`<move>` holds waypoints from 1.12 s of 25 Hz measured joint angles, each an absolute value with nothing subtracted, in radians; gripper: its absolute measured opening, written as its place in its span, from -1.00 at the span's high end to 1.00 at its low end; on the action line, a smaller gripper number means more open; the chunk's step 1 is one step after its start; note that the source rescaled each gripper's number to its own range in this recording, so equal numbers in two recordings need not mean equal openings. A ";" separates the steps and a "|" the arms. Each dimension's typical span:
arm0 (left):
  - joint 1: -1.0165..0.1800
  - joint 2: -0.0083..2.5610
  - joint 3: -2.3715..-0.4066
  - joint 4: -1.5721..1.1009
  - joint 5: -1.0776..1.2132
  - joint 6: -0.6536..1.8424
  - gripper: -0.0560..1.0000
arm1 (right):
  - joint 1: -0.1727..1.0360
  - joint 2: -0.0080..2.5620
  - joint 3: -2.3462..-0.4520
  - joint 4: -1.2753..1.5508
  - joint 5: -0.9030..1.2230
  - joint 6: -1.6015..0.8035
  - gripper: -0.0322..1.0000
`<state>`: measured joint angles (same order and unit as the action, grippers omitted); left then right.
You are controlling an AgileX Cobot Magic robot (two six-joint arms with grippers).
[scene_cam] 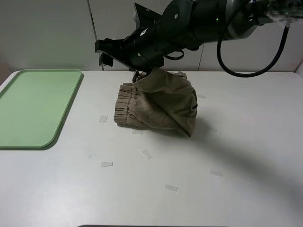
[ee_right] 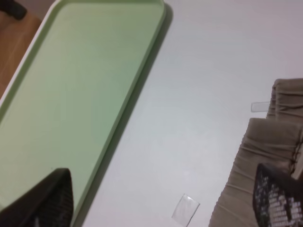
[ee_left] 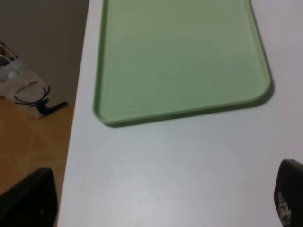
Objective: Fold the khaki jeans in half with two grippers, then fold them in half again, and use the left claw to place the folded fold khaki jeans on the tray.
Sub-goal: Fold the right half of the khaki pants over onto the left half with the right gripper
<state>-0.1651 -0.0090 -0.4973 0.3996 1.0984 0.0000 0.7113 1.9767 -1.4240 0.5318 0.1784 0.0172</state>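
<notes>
Over the middle of the table (scene_cam: 246, 156), my right gripper (ee_right: 163, 198): spread wide, shorts (scene_cam: 158, 101) bunched beside one finger. Left gripper (ee_left: 158, 203): spread wide.

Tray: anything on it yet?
Nothing visible: the tray shows bare green in all three views, though each view crops or covers part of it. The khaki shorts are on the table, apart from it.

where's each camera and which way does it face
Exterior high: above the table, looking down on the tray, the khaki jeans and the right arm.
Left wrist: arm-mounted, facing the tray's end; the open left end effector frames it.
Right wrist: facing tray and jeans past the open right end effector.
All three share the tray.
</notes>
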 joint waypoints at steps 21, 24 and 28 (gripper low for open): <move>-0.165 -0.009 -0.497 0.419 1.119 0.000 -0.83 | 0.469 1.952 -1.475 0.119 0.352 -0.129 -0.68; -0.165 -0.009 -0.497 0.419 1.119 0.000 -0.83 | 0.399 1.965 -1.475 0.023 0.406 -0.078 -0.68; -0.165 -0.009 -0.497 0.419 1.119 0.000 -0.83 | 0.380 1.999 -1.467 -0.037 0.449 -0.007 -0.68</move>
<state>-0.1651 -0.0090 -0.4973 0.4185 1.1187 0.0000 0.3800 1.9989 -1.4674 -0.0366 0.4487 -0.0071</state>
